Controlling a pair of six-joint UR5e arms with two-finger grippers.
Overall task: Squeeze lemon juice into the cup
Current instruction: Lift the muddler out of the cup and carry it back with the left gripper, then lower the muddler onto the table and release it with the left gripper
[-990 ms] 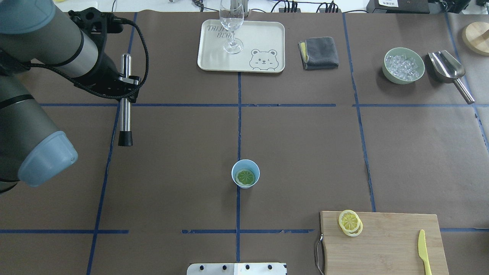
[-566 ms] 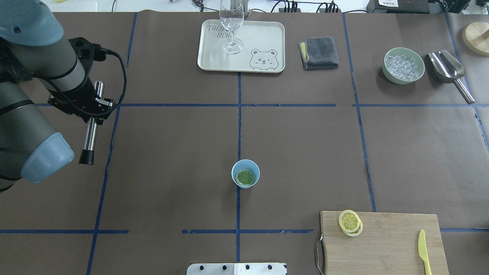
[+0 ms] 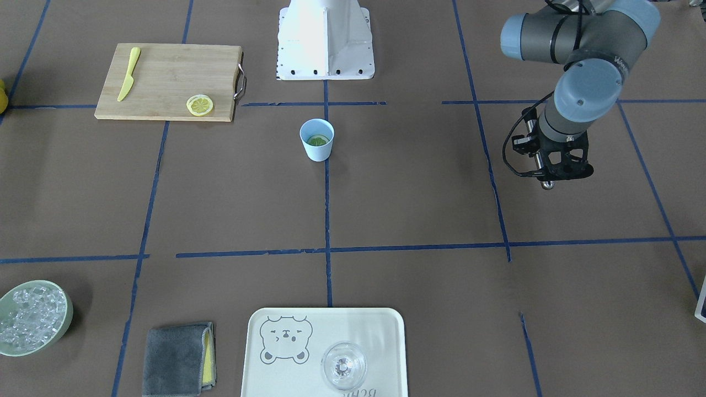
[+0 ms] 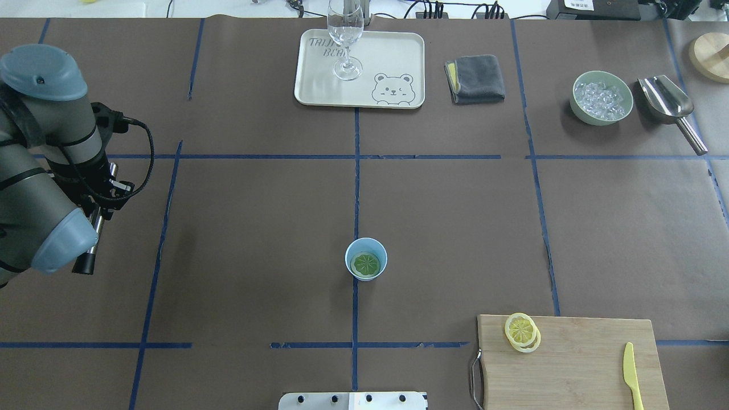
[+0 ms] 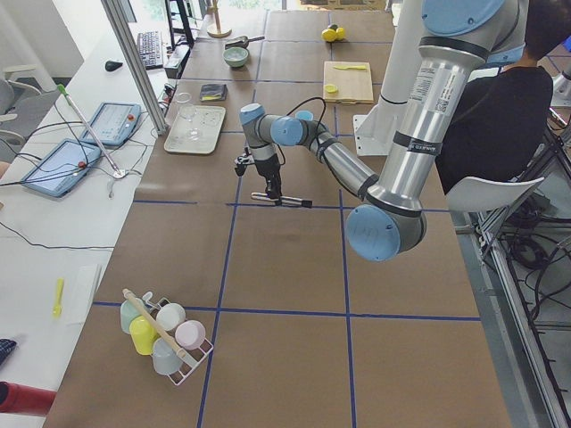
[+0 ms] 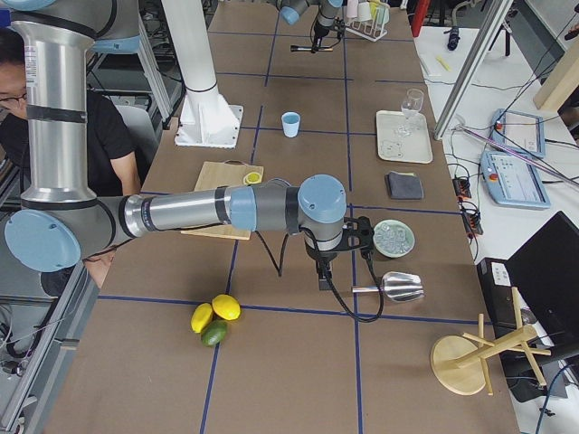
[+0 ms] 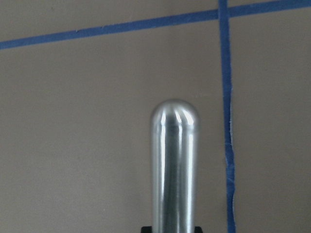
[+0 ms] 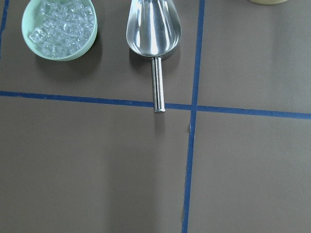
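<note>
The lemon (image 4: 365,263) lies inside cup (image 4: 381,251), table centre. Your L gripper (image 3: 553,168), at 9 o'clock from it, clamps metal rod (image 7: 175,165); R gripper (image 6: 324,276): open, empty. Risk: rod comes off-centre, tips light cup.

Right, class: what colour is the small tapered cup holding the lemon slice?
Light blue; the small plastic cup shows best in the overhead exterior view.
</note>
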